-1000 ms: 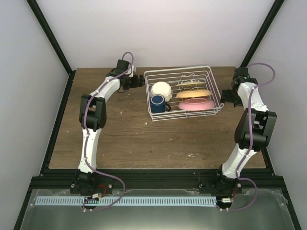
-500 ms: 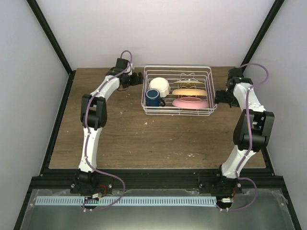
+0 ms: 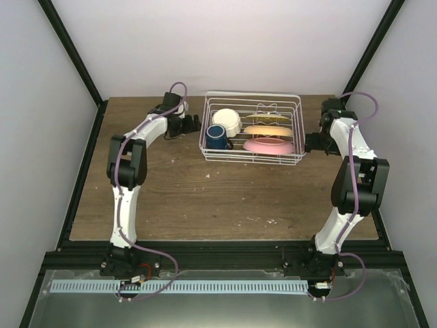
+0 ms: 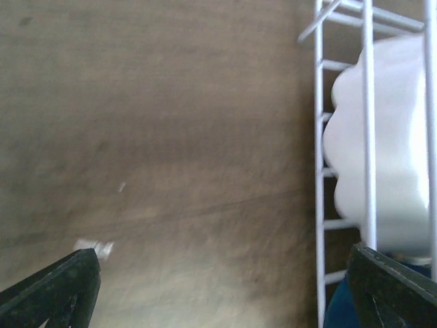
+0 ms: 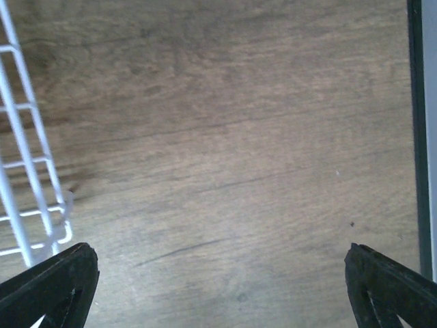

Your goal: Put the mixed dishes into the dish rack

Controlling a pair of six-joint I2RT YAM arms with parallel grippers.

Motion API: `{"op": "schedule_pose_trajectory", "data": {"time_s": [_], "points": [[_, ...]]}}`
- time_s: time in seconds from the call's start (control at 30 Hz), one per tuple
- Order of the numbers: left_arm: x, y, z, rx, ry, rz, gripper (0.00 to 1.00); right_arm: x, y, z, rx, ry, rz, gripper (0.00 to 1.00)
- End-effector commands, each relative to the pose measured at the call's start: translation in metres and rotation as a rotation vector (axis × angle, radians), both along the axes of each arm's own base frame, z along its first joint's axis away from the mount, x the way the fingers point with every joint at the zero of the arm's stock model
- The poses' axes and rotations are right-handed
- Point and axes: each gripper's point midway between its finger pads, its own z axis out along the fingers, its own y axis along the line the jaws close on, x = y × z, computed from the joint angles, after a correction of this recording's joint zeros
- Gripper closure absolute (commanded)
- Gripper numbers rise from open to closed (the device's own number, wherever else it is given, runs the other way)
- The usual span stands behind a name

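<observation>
The white wire dish rack point(image 3: 253, 95) stands at the back middle of the table. In it are the white scalloped bowl point(image 3: 227, 121), the dark blue mug point(image 3: 216, 137), the orange plate point(image 3: 268, 130) and the pink plate point(image 3: 269, 145). My left gripper point(image 3: 194, 126) is open and empty just left of the rack. The left wrist view shows its open jaws point(image 4: 222, 294) over bare wood, with the rack wall point(image 4: 319, 171), bowl point(image 4: 399, 171) and mug point(image 4: 338, 309) to the right. My right gripper point(image 3: 308, 142) is open and empty at the rack's right side point(image 5: 218, 290), with the rack corner point(image 5: 27, 178) at its left.
A pale yellowish item point(image 3: 270, 118) stands behind the orange plate in the rack. A black frame rail point(image 5: 416, 137) runs along the table's right edge. Bare brown wood lies in front of the rack point(image 3: 225, 198). White walls enclose the back and sides.
The rack has slid left and squared up from its skewed position. My right gripper followed it leftward. My left gripper drew back a little from the rack's left wall.
</observation>
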Motion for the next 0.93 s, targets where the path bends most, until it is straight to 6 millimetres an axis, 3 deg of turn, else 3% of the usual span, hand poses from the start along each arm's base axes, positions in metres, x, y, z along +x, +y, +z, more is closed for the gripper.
{"op": "schedule_pose_trajectory", "data": {"time_s": [0.0, 0.13, 0.27, 0.5, 0.63, 0.77, 0.9], "points": [[-0.010, 0.044, 0.043, 0.045, -0.064, 0.075, 0.00, -0.004, -0.027, 0.022, -0.083, -0.003, -0.045, 0.00], [-0.017, 0.084, 0.070, 0.110, -0.054, 0.118, 0.00, 0.008, -0.044, 0.045, -0.137, -0.072, -0.081, 0.00], [-0.023, 0.106, 0.100, 0.254, -0.053, 0.110, 0.00, 0.027, -0.052, 0.072, -0.169, -0.161, -0.090, 0.00], [-0.035, 0.117, 0.151, 0.293, -0.162, 0.136, 0.00, 0.074, -0.042, 0.166, -0.142, -0.611, -0.041, 0.00], [-0.051, 0.117, 0.156, 0.267, -0.181, 0.144, 0.00, 0.078, -0.035, 0.203, -0.119, -0.828, -0.034, 0.00], [-0.064, 0.118, 0.158, 0.263, -0.191, 0.148, 0.00, 0.073, -0.032, 0.213, -0.111, -0.915, -0.035, 0.00], [-0.072, 0.121, 0.154, 0.276, -0.189, 0.146, 0.00, 0.070, -0.031, 0.206, -0.105, -0.904, -0.037, 0.00]]}}
